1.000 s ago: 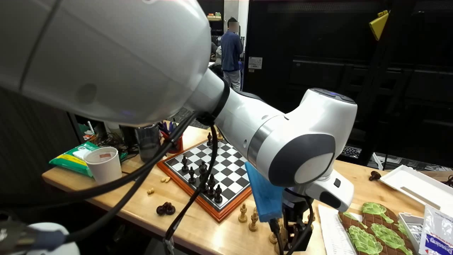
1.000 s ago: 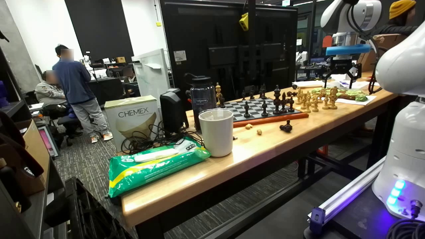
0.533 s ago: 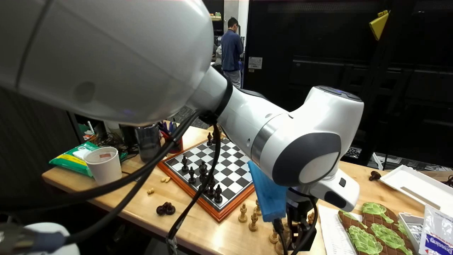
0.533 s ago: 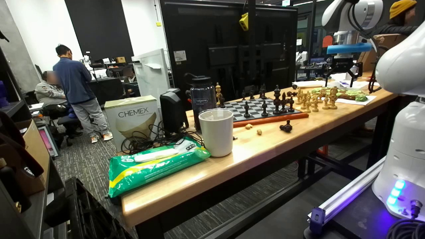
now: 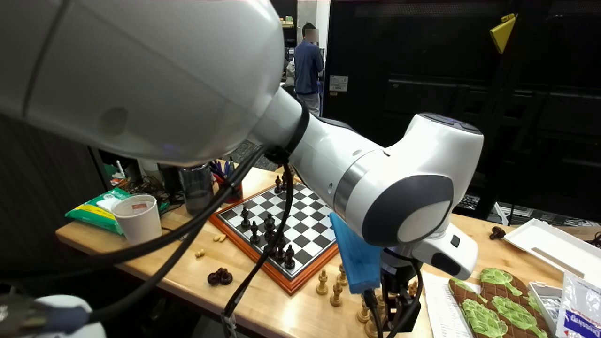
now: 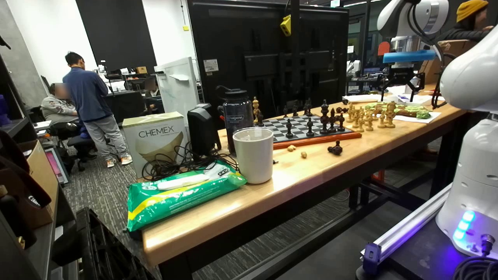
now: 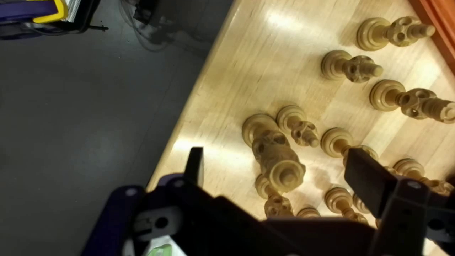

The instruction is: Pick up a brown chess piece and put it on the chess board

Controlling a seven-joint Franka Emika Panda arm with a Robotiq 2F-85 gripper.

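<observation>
Brown chess pieces (image 7: 279, 156) stand near the long edge of the bench (image 7: 227, 92), beside the chess board (image 5: 303, 230); above, the pincer (image 6: 397, 97) has its jaws spread widely.

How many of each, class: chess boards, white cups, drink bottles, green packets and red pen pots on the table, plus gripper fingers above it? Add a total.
Chess boards: 1
White cups: 1
Drink bottles: 1
Green packets: 1
Red pen pots: 1
Gripper fingers: 2
Total: 7
</observation>
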